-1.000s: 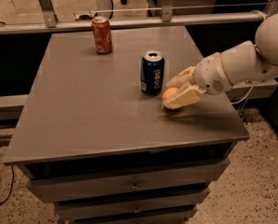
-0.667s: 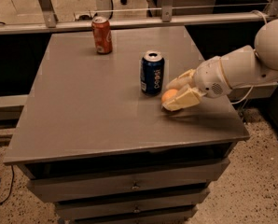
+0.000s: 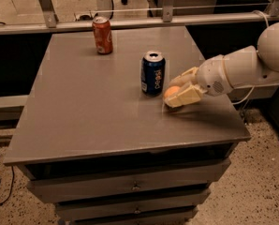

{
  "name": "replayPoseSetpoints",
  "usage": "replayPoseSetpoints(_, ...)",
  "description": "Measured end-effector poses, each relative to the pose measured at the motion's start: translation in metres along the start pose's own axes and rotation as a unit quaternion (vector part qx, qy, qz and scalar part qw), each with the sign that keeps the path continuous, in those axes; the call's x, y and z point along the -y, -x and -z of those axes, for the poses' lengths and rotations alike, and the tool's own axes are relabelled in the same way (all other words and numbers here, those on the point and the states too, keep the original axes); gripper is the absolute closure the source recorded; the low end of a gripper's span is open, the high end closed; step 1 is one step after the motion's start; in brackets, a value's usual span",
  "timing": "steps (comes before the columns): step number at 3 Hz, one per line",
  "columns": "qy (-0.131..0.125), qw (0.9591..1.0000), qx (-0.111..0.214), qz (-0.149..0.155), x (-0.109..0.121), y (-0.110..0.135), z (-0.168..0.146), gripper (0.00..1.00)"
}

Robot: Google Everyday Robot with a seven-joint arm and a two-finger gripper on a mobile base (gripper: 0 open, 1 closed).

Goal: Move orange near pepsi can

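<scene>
The orange point(image 3: 171, 92) is a small round fruit low on the grey tabletop point(image 3: 83, 107), just right of the pepsi can point(image 3: 153, 73), a dark blue can with a silver top standing upright. My gripper point(image 3: 175, 93) comes in from the right on a white arm point(image 3: 242, 67). Its cream fingers point(image 3: 186, 96) are closed around the orange, which shows between them. The orange is a short gap from the can's right side.
An orange-red soda can point(image 3: 102, 35) stands upright at the table's far edge. A metal rail point(image 3: 130, 20) runs behind the table. Drawers point(image 3: 130, 186) sit below the front edge. The table's right edge is near my arm.
The gripper and the orange stay in nearly the same spot beside the pepsi can; no clear movement shows.
</scene>
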State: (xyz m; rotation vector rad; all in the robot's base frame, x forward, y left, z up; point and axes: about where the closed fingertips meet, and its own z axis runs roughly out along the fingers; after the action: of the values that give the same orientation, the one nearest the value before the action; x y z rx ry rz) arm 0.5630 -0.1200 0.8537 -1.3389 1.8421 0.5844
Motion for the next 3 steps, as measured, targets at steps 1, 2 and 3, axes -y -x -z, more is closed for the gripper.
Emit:
replayPoseSetpoints(1,-0.009,0.9998,0.011,-0.012,0.0061,0.0028,-0.0019,0.79)
replayPoseSetpoints(2,-0.006,0.9997,0.015,-0.018,0.0056,0.0031,-0.0049,0.58)
replayPoseSetpoints(3,0.0,0.9996,0.02,-0.022,0.0031,0.0051,-0.0114,0.34)
